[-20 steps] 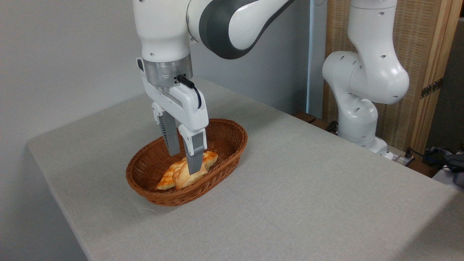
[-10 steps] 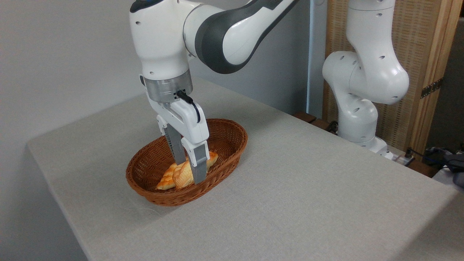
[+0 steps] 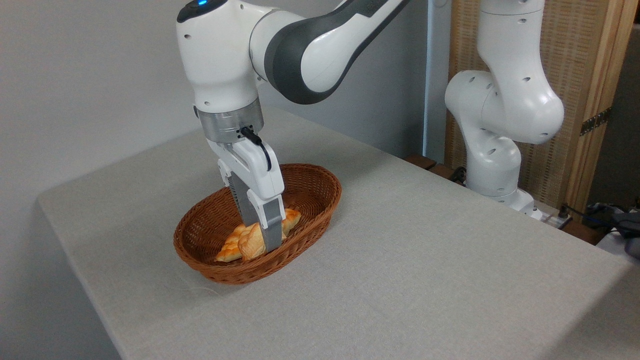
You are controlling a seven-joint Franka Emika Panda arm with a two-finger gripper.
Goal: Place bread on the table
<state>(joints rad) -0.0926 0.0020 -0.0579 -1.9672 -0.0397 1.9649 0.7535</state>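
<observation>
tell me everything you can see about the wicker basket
The wicker basket is oval, woven of reddish-brown strands, with a thicker rim and sloping open-weave walls. It sits upright on the grey table, towards its left side. Inside lie an orange-brown croissant and a paler one partly over it. The gripper reaches down into it, fingers at the bread.

Glossy white arm (image 3: 505, 105), dark grey joint band, silver wrist ring, black cable

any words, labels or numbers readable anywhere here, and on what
None can be read. The arm, gripper, basket, bread and table carry no legible text.
A dark mark on the arm's top edge is cut off and unreadable.
</observation>
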